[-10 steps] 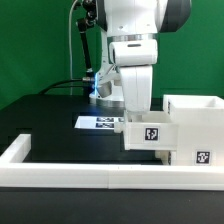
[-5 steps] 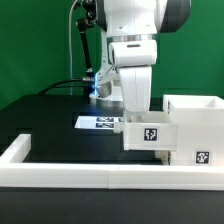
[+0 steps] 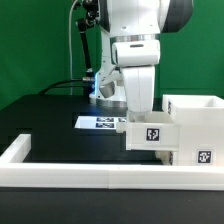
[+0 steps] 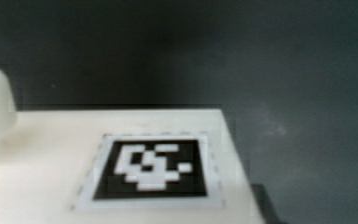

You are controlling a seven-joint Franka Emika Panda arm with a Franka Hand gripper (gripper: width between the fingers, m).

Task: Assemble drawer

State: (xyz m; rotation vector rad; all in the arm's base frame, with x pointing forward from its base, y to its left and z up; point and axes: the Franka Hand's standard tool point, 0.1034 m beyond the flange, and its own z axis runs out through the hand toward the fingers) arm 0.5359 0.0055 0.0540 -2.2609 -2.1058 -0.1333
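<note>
The tall white case (image 3: 196,112) stands at the exterior view's right, with a tag low on its front (image 3: 203,157). A low white tray (image 3: 150,134) with a tag juts out of the case's left side, raised off the table. My gripper (image 3: 128,118) comes down on the tray's left end and appears shut on its wall; the fingertips are hidden behind it. In the wrist view the tray's white face and tag (image 4: 153,166) fill most of the frame's lower half close up. The second tray's front shows below the open tray.
The long white rail (image 3: 70,172) runs along the table's front with an upturned left end. The marker board (image 3: 100,122) lies flat on the black table behind the tray. A cable and a blue light (image 3: 95,88) sit by the arm's base.
The arm and the tray have hardly moved. Nothing else has clearly moved.
</note>
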